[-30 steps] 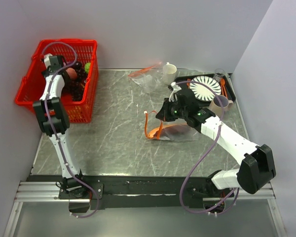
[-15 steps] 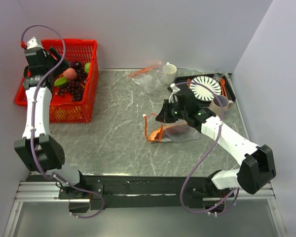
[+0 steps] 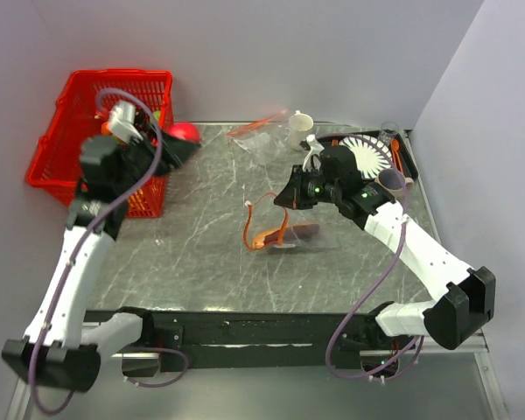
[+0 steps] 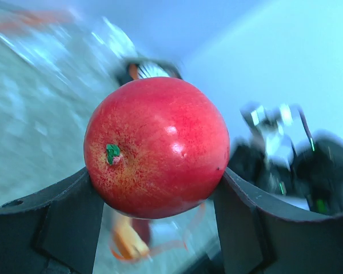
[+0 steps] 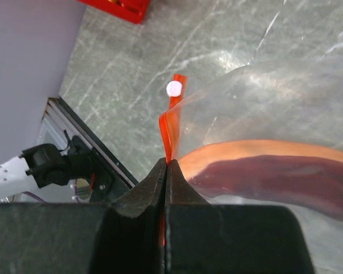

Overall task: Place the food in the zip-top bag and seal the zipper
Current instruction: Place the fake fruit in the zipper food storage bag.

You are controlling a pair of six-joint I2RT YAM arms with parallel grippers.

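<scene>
A red round fruit sits clamped between the black fingers of my left gripper. In the top view the fruit and left gripper hang over the basket's right rim. The clear zip-top bag lies mid-table with its mouth lifted. My right gripper is shut on the orange-red zipper at the bag's edge, and shows in the top view too. Inside the bag lies an orange-brown curved piece with a dark maroon side. No grape bunch can be made out.
A red basket stands at the back left against the wall. At the back are a second clear red-edged bag, a white cup and a black tray holding a white plate.
The left arm has risen out of the basket and swung right, carrying the red fruit past the basket's rim. The right gripper has raised the bag's mouth a little.
</scene>
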